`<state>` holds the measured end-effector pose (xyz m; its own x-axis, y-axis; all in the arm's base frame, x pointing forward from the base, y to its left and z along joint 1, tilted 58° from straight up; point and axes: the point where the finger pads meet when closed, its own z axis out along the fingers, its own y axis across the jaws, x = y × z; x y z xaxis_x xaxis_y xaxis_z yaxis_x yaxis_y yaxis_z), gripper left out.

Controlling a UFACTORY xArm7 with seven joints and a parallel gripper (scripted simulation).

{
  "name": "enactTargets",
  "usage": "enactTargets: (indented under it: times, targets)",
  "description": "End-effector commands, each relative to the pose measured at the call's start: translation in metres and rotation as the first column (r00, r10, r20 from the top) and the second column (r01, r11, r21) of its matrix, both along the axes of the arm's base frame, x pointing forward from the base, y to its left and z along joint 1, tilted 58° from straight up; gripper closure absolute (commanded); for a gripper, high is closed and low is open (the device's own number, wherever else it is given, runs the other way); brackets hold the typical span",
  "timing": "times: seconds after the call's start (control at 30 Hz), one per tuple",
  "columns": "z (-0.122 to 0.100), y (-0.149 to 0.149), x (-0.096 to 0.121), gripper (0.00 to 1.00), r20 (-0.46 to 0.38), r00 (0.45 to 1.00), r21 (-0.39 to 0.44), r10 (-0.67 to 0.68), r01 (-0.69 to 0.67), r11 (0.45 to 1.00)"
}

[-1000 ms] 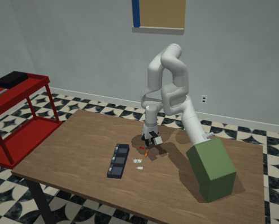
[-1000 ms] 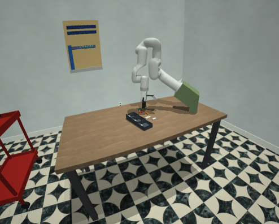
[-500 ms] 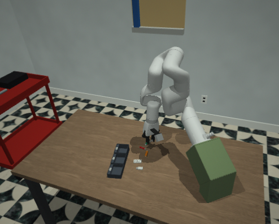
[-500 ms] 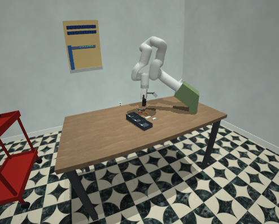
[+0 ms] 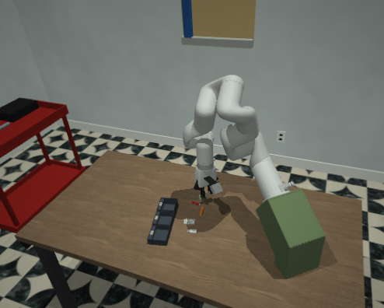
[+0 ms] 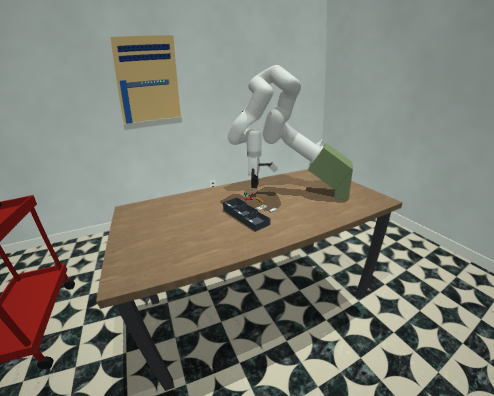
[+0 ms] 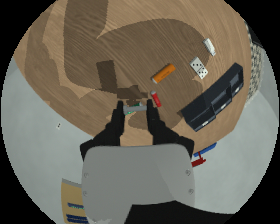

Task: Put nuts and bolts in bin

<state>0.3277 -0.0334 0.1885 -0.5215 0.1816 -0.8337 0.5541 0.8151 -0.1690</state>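
3 bin labels (image 5: pixel 156 218) (image 6: pixel 242 213) (image 7: pixel 223 105), letters too small

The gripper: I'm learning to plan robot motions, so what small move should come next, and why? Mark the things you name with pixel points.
Probably carry the grey bolt-like piece (image 7: pixel 135 108) sideways toward the black bins (image 7: pixel 189 118) (image 5: pixel 150 239) (image 6: pixel 256 228): it spans the closed-on fingertips, raised above the table (image 5: pixel 97 241) (image 6: pixel 150 260), and the bins stand off to one side.

It looks like a workshop: a wooden-topped table (image 5: pixel 128 218) (image 6: pixel 210 240) (image 7: pixel 45 55) stands below the gripper (image 5: pixel 201 198) (image 6: pixel 254 186) (image 7: pixel 135 106), with a red cart (image 5: pixel 73 141) (image 6: pixel 44 235) off to one side (castors and all) and a tan wall panel (image 5: pixel 223 19) (image 6: pixel 150 102) (image 7: pixel 69 192) carrying blue strips beyond it.
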Motion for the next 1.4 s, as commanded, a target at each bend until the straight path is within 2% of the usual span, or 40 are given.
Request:
enactTargets:
  times: [0.0,0.37,0.5,1.0,1.07,1.37]
  targets:
    - [0.001,0.001,0.0,1.0,0.0,1.0,-0.001,-0.002,0.002,1.0]
    - [0.006,0.006,-0.006,1.0,0.0,1.0,-0.001,-0.002,0.002,1.0]
    - [0.004,0.016,0.001,1.0,0.0,1.0,-0.001,-0.002,0.002,1.0]
    - [-0.011,0.089,0.051,1.0,0.0,1.0,-0.001,-0.001,0.001,1.0]
    - [-0.011,0.089,0.051,1.0,0.0,1.0,-0.001,-0.001,0.001,1.0]
    - [-0.02,0.13,0.079,1.0,0.0,1.0,0.0,-0.001,0.001,1.0]
